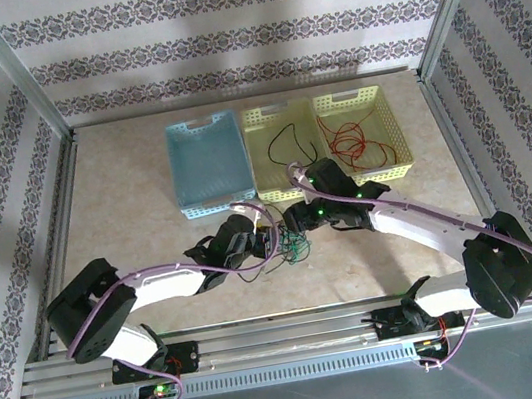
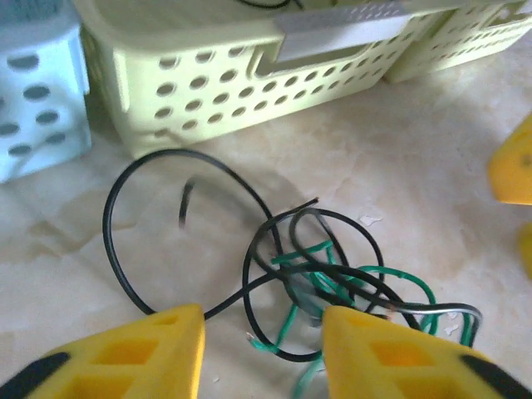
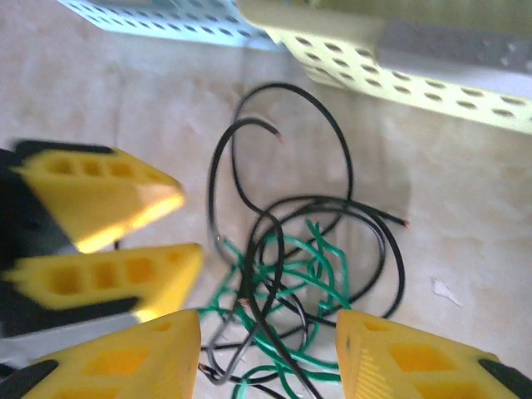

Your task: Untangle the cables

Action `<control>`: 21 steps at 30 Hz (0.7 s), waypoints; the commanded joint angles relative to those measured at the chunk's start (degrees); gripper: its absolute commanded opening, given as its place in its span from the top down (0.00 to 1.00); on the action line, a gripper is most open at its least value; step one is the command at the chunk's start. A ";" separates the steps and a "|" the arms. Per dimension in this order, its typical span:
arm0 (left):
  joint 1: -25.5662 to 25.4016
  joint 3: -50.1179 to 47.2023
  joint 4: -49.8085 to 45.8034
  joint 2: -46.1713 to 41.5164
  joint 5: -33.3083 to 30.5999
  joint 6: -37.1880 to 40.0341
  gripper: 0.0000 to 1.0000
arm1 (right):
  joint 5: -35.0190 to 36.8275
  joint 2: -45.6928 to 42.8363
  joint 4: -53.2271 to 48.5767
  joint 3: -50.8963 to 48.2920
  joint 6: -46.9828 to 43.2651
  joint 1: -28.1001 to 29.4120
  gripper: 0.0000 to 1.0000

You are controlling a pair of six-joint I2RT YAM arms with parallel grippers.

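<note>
my left gripper [image 2: 262, 353] partly open, right gripper [image 3: 266, 353] same, both empty | black+green cables [image 1: 289, 248] knotted on table [image 1: 122, 182] near yellow basket [image 2: 208, 91] | risk: I pinch two strands, pull tightens knot

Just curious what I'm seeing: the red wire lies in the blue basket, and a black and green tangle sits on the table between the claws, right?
Not quite: the red wire lies in the right-hand yellow basket, not the blue basket, as the top view shows. The black and green tangle is as you say.
</note>
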 commanded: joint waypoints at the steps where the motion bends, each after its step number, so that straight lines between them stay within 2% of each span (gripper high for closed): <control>1: 0.06 -0.75 -0.65 -2.87 -0.07 1.64 0.51 | -0.06 -0.49 -0.95 -0.19 -2.67 -1.76 0.53; 8: 0.09 -0.64 -3.73 -5.05 0.71 2.83 0.43 | -0.95 5.43 -0.87 0.06 -2.68 -3.08 0.55; 13: 0.35 -0.62 -2.50 -4.33 0.08 0.74 0.42 | -1.74 7.70 -0.88 1.05 -2.92 -2.73 0.56; 21: 6.32 -0.93 6.65 1.42 8.16 -9.68 0.51 | -0.99 7.34 -1.58 0.73 -3.47 -2.46 0.57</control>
